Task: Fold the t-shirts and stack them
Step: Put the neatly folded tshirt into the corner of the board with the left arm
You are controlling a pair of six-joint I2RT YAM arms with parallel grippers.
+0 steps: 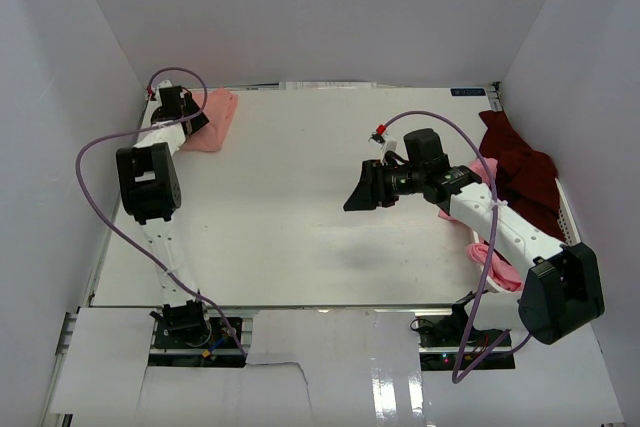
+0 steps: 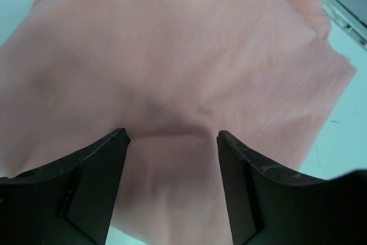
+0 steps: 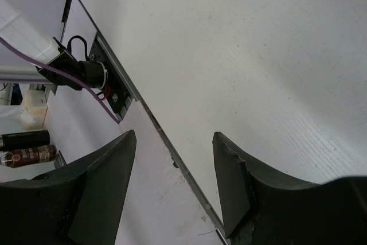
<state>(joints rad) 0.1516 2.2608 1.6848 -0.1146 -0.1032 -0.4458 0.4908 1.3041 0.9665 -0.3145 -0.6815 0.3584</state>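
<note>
At the table's far-left corner, the folded salmon-pink t-shirt lies flat. The left end effector sits right over it, fingers spread, cloth between them but not pinched. Right end effector hovers over bare mid-table, released, nothing in it. Maroon t-shirt is heaped at the right edge, with the lighter pink t-shirt crumpled under the right arm.

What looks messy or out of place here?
The maroon shirt lies crumpled at the right side, and a pink shirt is bunched beneath the right arm. The salmon shirt, far left, looks folded.
</note>
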